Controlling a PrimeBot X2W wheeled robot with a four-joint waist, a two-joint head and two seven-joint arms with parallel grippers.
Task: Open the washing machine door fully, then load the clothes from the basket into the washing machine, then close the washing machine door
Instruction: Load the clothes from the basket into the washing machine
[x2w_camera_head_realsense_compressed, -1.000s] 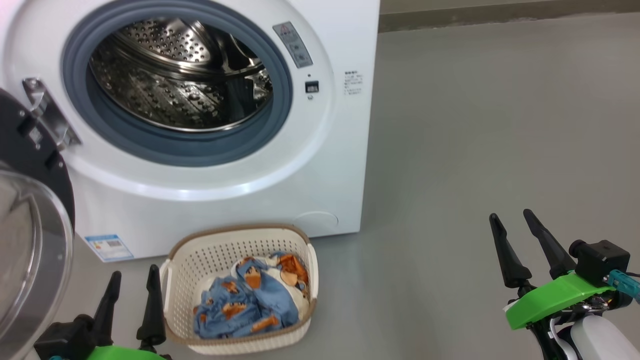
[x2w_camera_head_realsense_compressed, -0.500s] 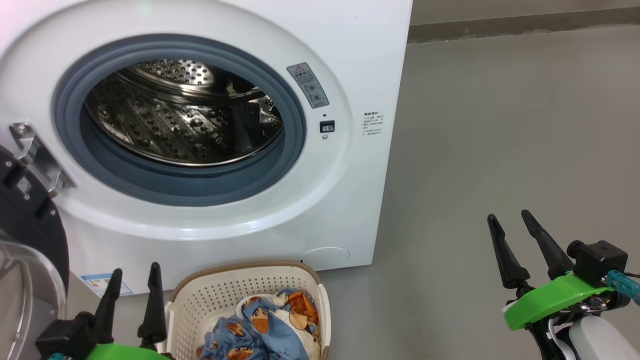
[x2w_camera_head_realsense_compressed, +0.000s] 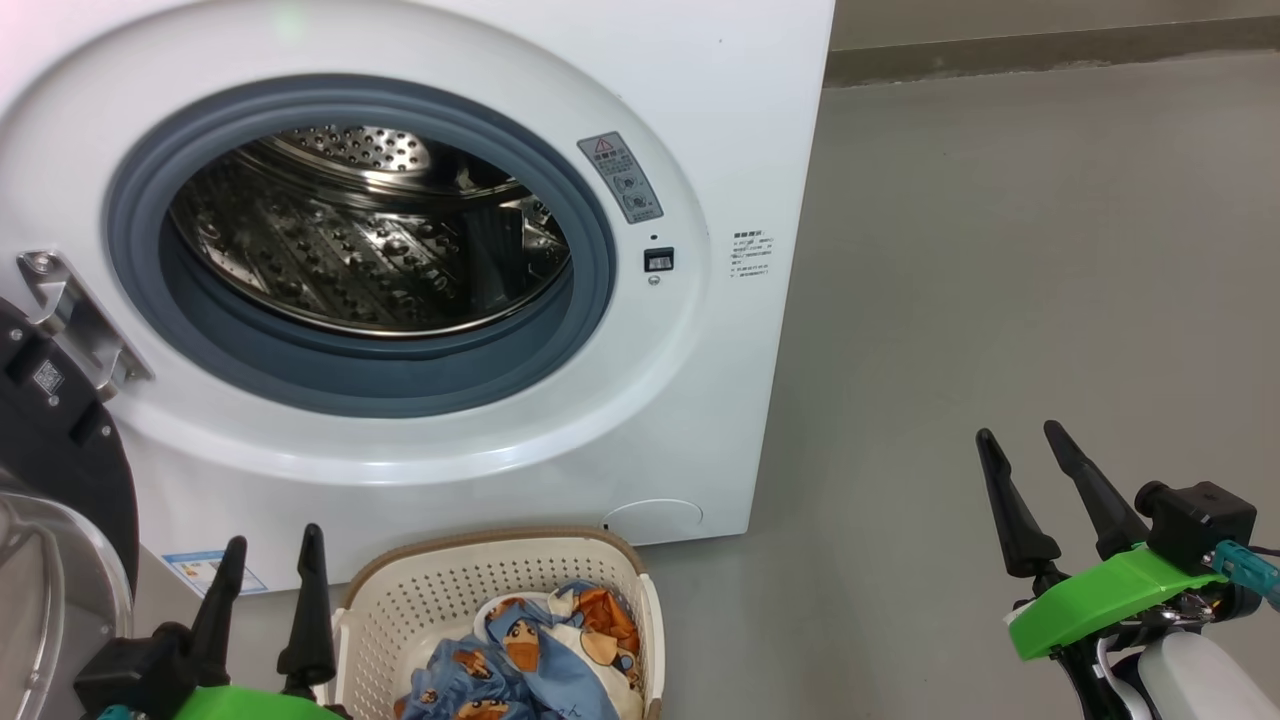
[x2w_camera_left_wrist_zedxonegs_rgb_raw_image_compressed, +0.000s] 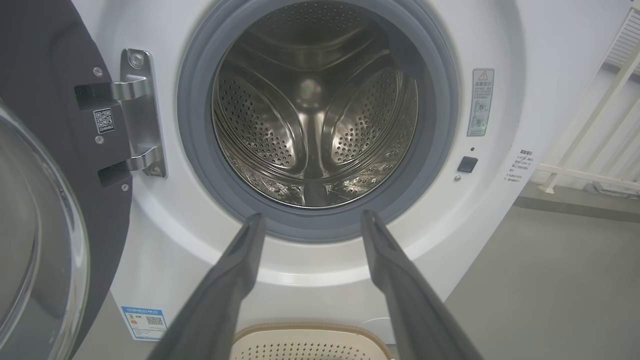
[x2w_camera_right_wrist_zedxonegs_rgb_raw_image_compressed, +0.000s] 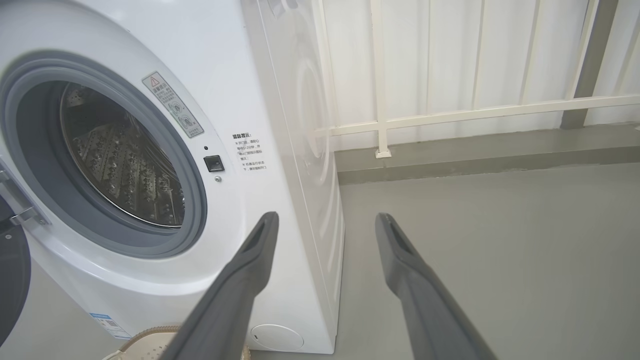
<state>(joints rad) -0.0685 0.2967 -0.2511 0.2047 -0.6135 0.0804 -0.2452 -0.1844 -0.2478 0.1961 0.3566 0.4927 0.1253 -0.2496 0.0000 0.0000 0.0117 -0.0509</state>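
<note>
Bottom left, the left gripper (x2w_camera_head_realsense_compressed: 275, 535) waits wide and empty just beside the basket (x2w_camera_head_realsense_compressed: 500, 537). The right gripper (x2w_camera_head_realsense_compressed: 1020, 430), lower right, is equally wide and well clear. The clothes (x2w_camera_head_realsense_compressed: 540, 650) lie in the basket, set below the drum (x2w_camera_head_realsense_compressed: 360, 240) for a short lift. The door (x2w_camera_head_realsense_compressed: 60, 460), at the left edge, seems swung fully back, though it is cropped. Since a second ago the camera and both grippers have moved together: washer (x2w_camera_head_realsense_compressed: 700, 120) and basket sit lower.

The washing machine (x2w_camera_head_realsense_compressed: 720, 90) has a smooth, glossy white shell, a polished perforated steel drum (x2w_camera_head_realsense_compressed: 330, 260) and a matt rubber ring (x2w_camera_head_realsense_compressed: 592, 270). The basket (x2w_camera_head_realsense_compressed: 450, 600) is matt perforated plastic, the clothes (x2w_camera_head_realsense_compressed: 540, 670) soft printed cloth, the floor (x2w_camera_head_realsense_compressed: 1000, 250) smooth and matt.
</note>
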